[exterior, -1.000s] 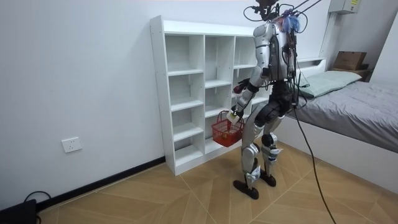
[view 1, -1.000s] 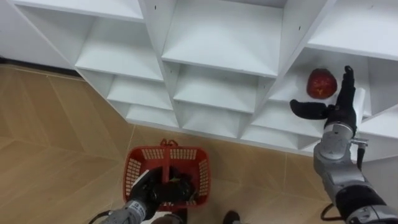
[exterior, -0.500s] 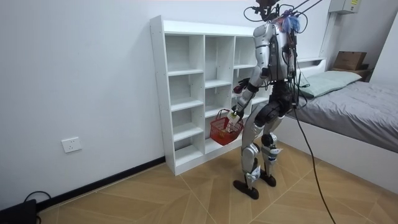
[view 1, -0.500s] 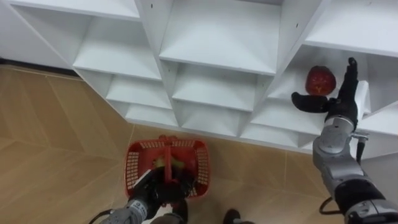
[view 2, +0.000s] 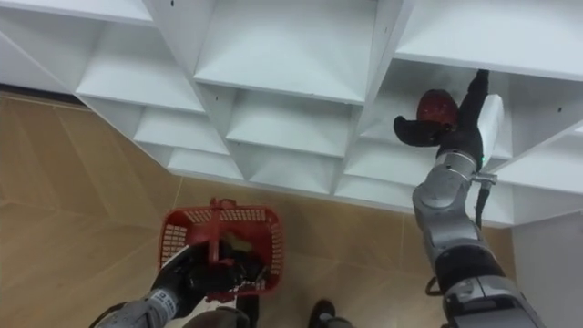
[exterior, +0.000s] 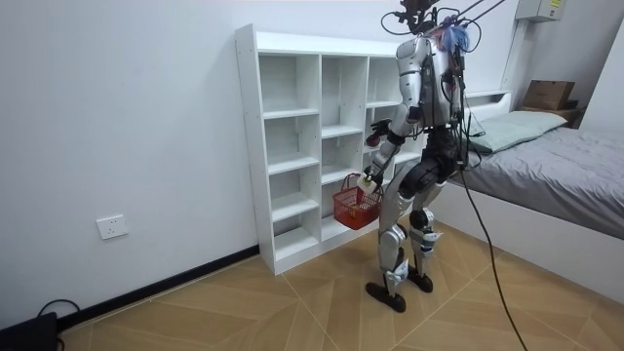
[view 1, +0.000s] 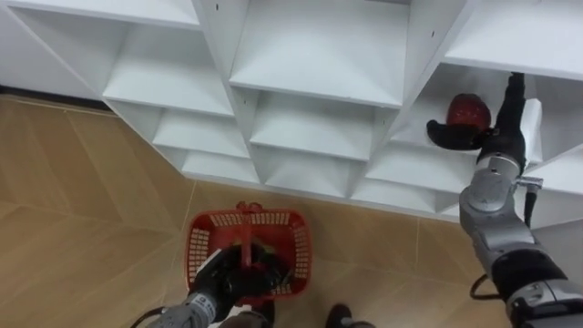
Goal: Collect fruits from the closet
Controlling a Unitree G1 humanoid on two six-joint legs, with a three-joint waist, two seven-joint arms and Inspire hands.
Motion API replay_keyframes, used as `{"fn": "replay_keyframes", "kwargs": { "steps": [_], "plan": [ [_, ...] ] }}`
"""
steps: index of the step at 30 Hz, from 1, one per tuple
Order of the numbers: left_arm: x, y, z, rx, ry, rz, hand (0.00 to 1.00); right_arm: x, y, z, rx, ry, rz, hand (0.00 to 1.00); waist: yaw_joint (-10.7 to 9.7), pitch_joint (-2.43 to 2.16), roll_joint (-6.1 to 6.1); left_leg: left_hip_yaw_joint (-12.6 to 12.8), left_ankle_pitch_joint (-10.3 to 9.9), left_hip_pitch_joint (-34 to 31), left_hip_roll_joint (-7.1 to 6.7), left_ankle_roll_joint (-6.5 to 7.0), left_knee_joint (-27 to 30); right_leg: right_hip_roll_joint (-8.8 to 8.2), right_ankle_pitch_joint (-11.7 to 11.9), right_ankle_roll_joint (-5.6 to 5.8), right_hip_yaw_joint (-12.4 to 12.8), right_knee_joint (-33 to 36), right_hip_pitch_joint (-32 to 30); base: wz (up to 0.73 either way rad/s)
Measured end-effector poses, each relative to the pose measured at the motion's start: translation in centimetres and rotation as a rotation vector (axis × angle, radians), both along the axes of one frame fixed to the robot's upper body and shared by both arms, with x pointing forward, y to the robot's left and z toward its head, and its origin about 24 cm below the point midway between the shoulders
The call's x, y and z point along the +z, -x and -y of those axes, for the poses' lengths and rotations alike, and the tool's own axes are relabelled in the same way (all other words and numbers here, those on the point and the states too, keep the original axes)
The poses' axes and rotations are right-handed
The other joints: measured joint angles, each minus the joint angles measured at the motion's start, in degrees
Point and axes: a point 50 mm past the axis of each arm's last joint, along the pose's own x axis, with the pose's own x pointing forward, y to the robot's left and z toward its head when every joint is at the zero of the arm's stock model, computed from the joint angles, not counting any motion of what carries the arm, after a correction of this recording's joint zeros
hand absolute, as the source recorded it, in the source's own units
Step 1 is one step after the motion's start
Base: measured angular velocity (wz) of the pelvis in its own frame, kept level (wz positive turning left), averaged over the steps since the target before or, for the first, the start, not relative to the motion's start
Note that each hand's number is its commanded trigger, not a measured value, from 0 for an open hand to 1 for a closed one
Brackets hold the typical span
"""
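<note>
Right hand [view 1: 499,138] open beside red fruit [view 1: 466,109] on shelf [view 1: 401,169], gripping nothing; a shallow close could roll it off the edge; left hand [view 1: 219,287] clutches basket [view 1: 197,255]

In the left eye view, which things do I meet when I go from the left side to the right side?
red basket → red fruit → right hand

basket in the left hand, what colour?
Red mesh. The basket shows best in the left eye view, its handle gripped by the left hand.
</note>
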Motion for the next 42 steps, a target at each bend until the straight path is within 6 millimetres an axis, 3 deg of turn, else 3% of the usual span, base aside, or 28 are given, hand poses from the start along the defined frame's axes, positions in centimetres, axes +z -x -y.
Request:
{"fn": "replay_keyframes", "kwargs": {
  "steps": [11, 21, 42],
  "plan": [
    [-0.1, 0.0, -0.2, 0.000, -0.007, -0.006, 1.00, -0.3, 0.0, 0.0, 0.052, 0.093, -0.072, 0.00, 0.11, 0.02, -0.48, -0.04, 0.02, -0.64, -0.08, 0.04, 0.11, -0.30, -0.13, 0.00, -0.34, 0.32, -0.55, 0.00],
    [-0.3, 0.3, -0.3, -0.006, -0.008, -0.039, 1.00, -0.2, 0.0, 1.3, 0.050, 0.118, -0.124, 0.00, 1.66, -0.02, -0.44, -0.14, 0.06, -0.67, -0.11, 0.08, -0.15, -0.26, -0.09, 0.03, -0.52, -0.15, -0.43, 0.00],
    [-0.3, 0.2, -0.4, -0.009, -0.010, -0.045, 1.00, -0.3, -0.2, 1.7, 0.060, 0.158, -0.171, 0.00, 1.76, -0.02, -0.44, -0.16, 0.09, -0.78, -0.09, 0.10, -0.12, -0.24, -0.09, 0.03, -0.60, -0.24, -0.39, 0.00]
  ]
}}
